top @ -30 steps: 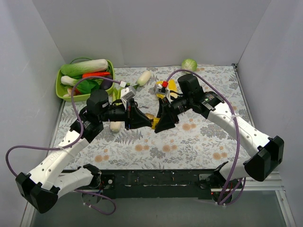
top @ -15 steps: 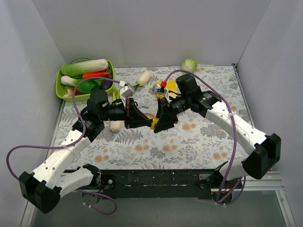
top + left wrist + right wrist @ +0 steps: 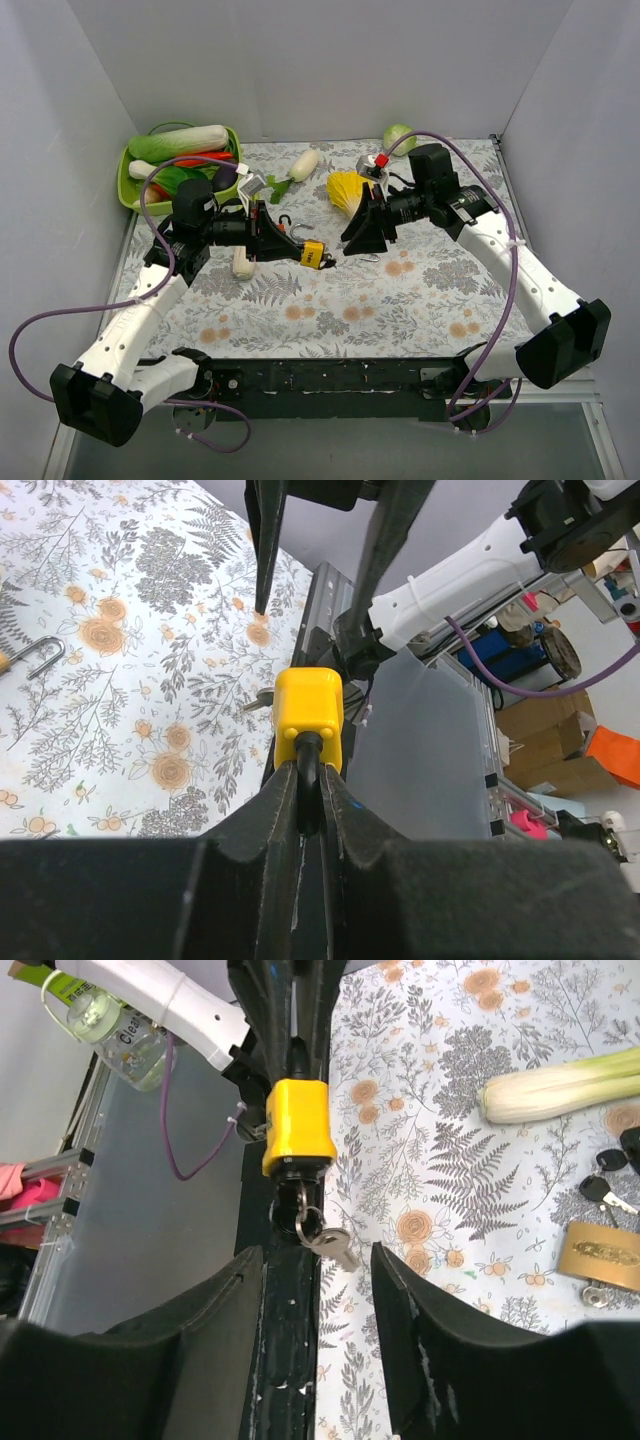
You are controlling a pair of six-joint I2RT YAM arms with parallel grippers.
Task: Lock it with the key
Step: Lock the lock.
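The left gripper (image 3: 305, 780) is clamped on the shackle of the yellow padlock (image 3: 314, 254), holding it over the middle of the table (image 3: 420, 300). A key (image 3: 301, 1198) sits in its keyhole. The right gripper (image 3: 315, 1252), just right of it, has its jaws apart, gripping nothing.

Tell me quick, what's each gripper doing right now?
Left gripper: closed on the shackle of the yellow padlock.
Right gripper: open, empty; the key sits in the padlock, untouched.
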